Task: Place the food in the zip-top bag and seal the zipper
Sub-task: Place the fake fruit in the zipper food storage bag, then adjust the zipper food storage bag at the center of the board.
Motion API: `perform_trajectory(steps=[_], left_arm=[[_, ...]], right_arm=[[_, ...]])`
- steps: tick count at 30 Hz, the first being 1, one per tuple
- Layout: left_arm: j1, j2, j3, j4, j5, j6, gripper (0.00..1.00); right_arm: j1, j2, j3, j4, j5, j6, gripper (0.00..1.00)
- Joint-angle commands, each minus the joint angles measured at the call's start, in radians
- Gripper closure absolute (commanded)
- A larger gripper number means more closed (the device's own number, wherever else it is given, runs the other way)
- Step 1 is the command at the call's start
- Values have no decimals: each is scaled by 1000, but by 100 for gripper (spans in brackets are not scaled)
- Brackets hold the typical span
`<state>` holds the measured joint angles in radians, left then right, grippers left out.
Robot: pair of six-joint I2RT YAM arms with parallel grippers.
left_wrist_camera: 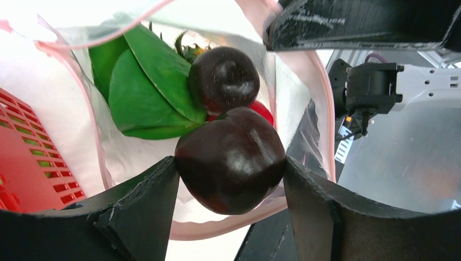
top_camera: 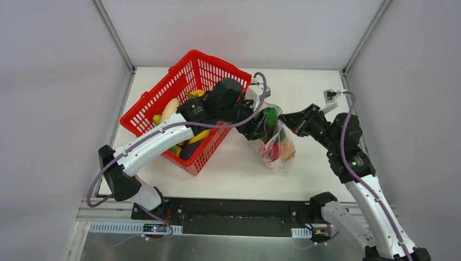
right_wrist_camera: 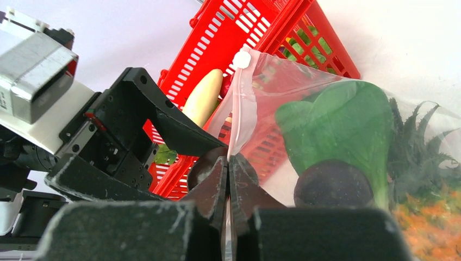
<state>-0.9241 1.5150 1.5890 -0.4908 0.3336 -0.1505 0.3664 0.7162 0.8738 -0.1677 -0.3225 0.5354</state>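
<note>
My left gripper (left_wrist_camera: 230,163) is shut on a dark purple eggplant (left_wrist_camera: 231,179), held right at the mouth of the zip-top bag (top_camera: 278,142). The bag stands just right of the red basket. Inside it lie a green leafy vegetable (left_wrist_camera: 147,81), a second dark round piece (left_wrist_camera: 224,79), a red fruit (left_wrist_camera: 265,111) and an orange pineapple (right_wrist_camera: 427,212). My right gripper (right_wrist_camera: 228,160) is shut on the bag's mouth edge, pinching the film beside the pink zipper (right_wrist_camera: 237,109). The mouth stands wide open, its pink strip (left_wrist_camera: 326,114) curving round the food.
The red mesh basket (top_camera: 182,73) lies tilted at the left, under my left arm. It holds a white radish (top_camera: 169,109), a yellow piece (top_camera: 199,136) and other toys. My two grippers sit close together over the bag (right_wrist_camera: 261,87). White walls close the table's back and sides.
</note>
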Motion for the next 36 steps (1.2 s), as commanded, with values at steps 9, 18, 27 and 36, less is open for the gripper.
perform_trajectory(steps=[9,18,27,36], left_arm=[[-10,-53,50,-60,-27,25,7],[-11,-197,-50,-101,-417,-98,12],[-11,-110,-141,31,-264,-290,20],[-11,-60,-131,109,-234,-339,59]], right_arm=[[0,-19,-3,94,16,3,100],[1,-19,-7,102,55,-3,100],[2,-46,-12,103,80,-11,100],[1,-72,-11,74,94,-34,100]])
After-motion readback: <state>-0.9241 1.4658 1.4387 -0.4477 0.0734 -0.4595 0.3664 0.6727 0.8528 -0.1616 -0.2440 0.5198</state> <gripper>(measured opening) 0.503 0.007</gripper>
